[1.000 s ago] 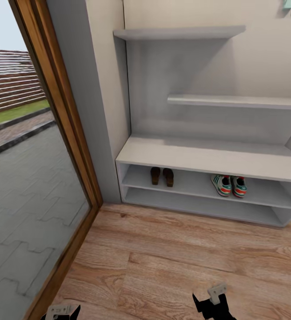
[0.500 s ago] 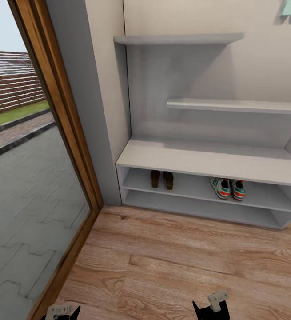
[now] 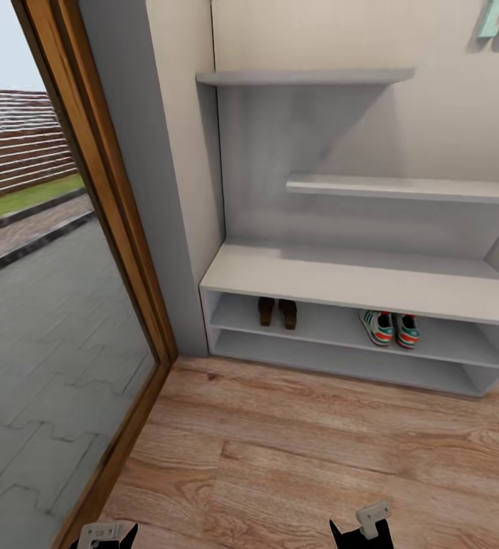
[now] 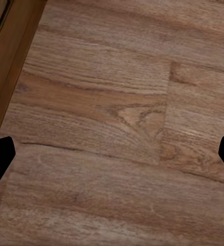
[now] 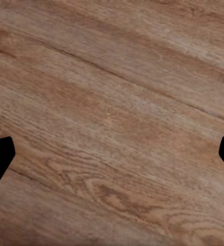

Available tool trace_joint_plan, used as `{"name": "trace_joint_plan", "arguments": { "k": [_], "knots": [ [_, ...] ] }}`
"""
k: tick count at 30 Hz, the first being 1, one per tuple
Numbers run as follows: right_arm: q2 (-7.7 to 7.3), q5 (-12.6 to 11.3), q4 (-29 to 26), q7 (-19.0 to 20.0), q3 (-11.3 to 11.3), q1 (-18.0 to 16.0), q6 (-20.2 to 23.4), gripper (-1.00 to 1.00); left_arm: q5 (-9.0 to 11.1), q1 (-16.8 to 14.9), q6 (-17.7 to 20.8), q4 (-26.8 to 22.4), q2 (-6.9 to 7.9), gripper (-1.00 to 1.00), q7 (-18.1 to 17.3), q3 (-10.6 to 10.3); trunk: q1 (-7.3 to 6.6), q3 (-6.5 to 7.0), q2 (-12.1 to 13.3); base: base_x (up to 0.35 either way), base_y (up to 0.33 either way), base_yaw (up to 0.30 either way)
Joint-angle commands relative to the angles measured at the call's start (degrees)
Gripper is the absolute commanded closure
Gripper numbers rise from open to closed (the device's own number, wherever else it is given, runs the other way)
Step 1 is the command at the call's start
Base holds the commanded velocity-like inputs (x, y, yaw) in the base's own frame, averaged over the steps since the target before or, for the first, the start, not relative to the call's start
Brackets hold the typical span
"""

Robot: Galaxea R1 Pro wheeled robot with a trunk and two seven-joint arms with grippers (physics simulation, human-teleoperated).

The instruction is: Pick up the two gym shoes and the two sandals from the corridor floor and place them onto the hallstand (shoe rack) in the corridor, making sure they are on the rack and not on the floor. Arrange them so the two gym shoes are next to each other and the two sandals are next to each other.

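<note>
- Both black grippers, left (image 4: 112, 154) and right (image 5: 112, 154), are held spread wide over bare light-brown wood-plank floor (image 3: 318, 457).
- Dark reddish-brown leather sandals (image 3: 276, 312) and cream-white green-striped sneakers (image 3: 390, 328) are set on the white-grey hallstand's (image 3: 356, 278) upper open tier, long axes running front-to-back.

The corridor floor (image 3: 318, 457) is matt wood-grain plank with knots; the hallstand (image 3: 356, 278) looks smooth, matt white-grey. The sandals (image 3: 276, 312) look like dark leather.

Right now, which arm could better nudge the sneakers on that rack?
Probably the right: the gym shoes sit at the rack's right, ahead of the right end effector, which is open.
</note>
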Motion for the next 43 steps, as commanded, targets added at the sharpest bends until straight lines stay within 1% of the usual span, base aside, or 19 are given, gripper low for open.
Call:
{"name": "trace_joint_plan", "arguments": {
  "k": [1,25,33,40,43],
  "knots": [
    [-0.01,0.26,0.03,0.24,-0.38,-0.01,-0.14,-1.00,-0.58,-0.05,-0.26,0.02,-0.03,-1.00,-0.30,0.49,-0.23,0.14,0.40,0.000,0.000,0.000],
    [0.00,0.26,0.06,0.21,-0.34,0.33,-0.15,-1.00,-0.55,-0.05,-0.26,-0.01,0.02,-1.00,-0.30,0.54,-5.50,4.45,10.02,0.000,0.000,0.000],
    [0.00,0.26,0.05,0.22,-0.36,0.34,-0.16,-1.00,-0.54,-0.05,-0.32,0.08,-0.47,-1.00,-0.33,0.39,-7.26,5.89,13.23,0.000,0.000,0.000],
    [0.00,0.26,0.05,0.22,-0.38,0.34,-0.16,-1.00,-0.33,-0.05,-0.35,0.06,-0.26,-1.00,-0.30,0.47,-8.80,7.14,16.04,0.000,0.000,0.000],
    [0.00,0.26,0.05,0.21,-0.35,0.34,-0.14,-1.00,-0.29,-0.05,-0.35,0.04,-0.26,-1.00,-0.30,0.49,-8.80,7.14,16.04,0.000,0.000,0.000]
  ]
}}
